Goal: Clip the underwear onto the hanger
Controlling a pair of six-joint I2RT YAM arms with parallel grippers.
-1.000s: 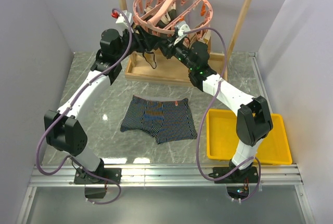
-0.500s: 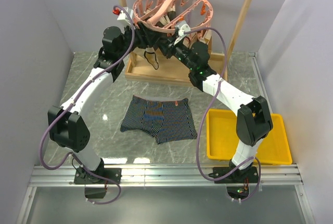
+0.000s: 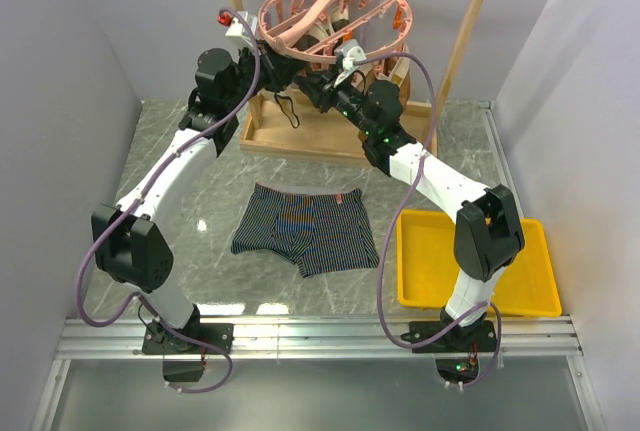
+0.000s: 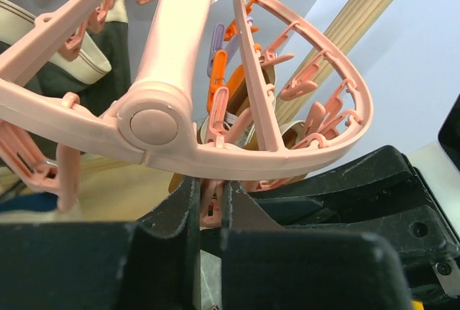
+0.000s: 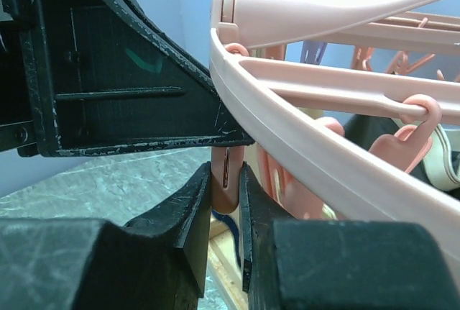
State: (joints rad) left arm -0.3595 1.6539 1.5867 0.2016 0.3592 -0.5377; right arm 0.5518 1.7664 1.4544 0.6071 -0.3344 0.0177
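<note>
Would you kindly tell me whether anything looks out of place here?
Somewhat: the left pincer and right pincer each pinch a peg of the hanger, yet the underwear lies flat on the table, untouched and unclipped.

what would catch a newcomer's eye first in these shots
The round pink hanger hangs from the wooden rack at the back, with both arms stretched up to it. The left claw and right claw each pinch a dangling peg under its ring. Below them, the striped underwear lies flat and untouched in the middle of the marble table, with a bright yellow tray at the right.
</note>
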